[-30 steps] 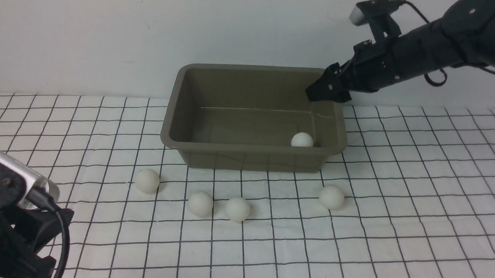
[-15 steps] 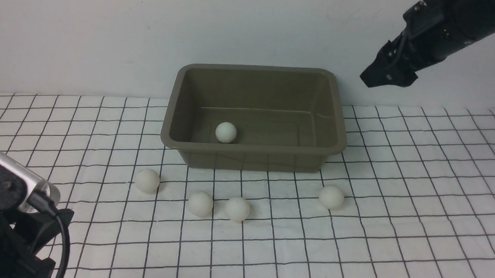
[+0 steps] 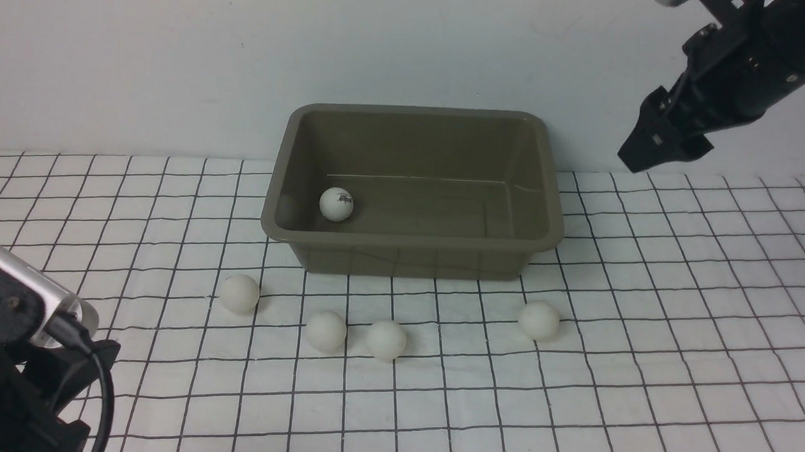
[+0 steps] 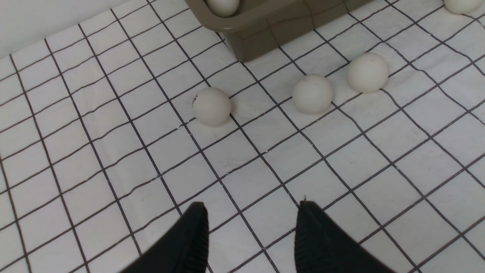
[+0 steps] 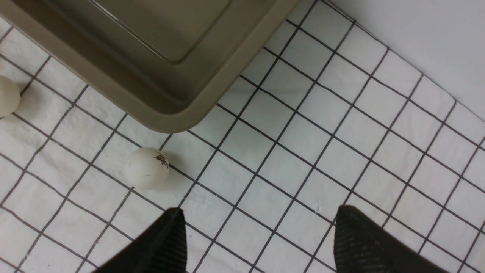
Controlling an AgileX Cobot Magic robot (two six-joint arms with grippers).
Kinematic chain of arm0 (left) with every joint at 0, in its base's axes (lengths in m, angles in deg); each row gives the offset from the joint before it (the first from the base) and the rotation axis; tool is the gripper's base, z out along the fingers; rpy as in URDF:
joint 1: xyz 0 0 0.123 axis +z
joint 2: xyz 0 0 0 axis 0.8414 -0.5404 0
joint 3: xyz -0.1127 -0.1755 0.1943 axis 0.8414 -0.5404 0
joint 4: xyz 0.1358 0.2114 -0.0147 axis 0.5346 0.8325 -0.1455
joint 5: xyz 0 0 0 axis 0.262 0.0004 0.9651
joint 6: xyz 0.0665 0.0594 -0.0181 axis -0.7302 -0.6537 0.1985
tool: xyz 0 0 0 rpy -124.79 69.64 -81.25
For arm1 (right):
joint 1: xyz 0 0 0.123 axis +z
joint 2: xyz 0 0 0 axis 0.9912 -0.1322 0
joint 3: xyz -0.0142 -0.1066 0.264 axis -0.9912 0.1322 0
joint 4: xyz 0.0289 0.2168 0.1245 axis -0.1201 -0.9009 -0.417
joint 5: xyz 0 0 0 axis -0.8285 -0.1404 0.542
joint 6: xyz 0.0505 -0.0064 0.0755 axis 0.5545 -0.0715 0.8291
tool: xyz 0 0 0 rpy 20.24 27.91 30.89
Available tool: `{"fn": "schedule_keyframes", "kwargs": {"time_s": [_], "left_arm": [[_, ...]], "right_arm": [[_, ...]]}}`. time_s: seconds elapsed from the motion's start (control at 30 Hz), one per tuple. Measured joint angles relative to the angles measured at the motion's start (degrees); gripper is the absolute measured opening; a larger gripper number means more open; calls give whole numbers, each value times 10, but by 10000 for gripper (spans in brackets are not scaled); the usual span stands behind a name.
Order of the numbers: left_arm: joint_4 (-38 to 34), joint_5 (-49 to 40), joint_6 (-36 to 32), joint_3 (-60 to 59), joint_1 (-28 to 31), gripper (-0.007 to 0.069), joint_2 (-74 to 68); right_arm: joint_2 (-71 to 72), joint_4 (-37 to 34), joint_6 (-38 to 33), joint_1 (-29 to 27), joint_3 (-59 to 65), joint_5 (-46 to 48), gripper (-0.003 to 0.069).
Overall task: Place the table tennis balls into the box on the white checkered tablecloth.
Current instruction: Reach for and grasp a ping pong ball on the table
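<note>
Front view: ball [image 3: 336, 204] rolled left (right hand [image 3: 648, 154] withdrawn).

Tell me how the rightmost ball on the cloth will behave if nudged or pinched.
The rightmost ball is a sphere on flat tablecloth, so a nudge would probably send it rolling. Small beside the box, it is likely light. Its curved sides may slip from an off-centre pinch.

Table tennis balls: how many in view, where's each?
5. One ball lies in the box near its left wall. Four sit on the tablecloth in front: left ball, two middle balls, right ball. None seems hidden.
</note>
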Motion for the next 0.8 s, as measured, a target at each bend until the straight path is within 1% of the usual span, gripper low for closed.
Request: {"fn": "schedule_keyframes", "kwargs": {"time_s": [0.27, 0.37, 0.47, 0.6, 0.7, 0.8], "left_arm": [[0, 0, 0, 0, 0, 288, 0], [0, 0, 0, 0, 0, 288, 0], [0, 0, 0, 0, 0, 288, 0], [0, 0, 0, 0, 0, 288, 0], [0, 0, 0, 0, 0, 288, 0], [0, 0, 0, 0, 0, 288, 0]], "right_arm": [[35, 11, 94, 0, 0, 1, 474], [48, 11, 116, 0, 0, 2, 466], [59, -1, 110, 0, 0, 2, 451], [84, -60, 80, 0, 0, 4, 414], [114, -102, 59, 0, 0, 5, 371], [140, -111, 52, 0, 0, 6, 335]]}}
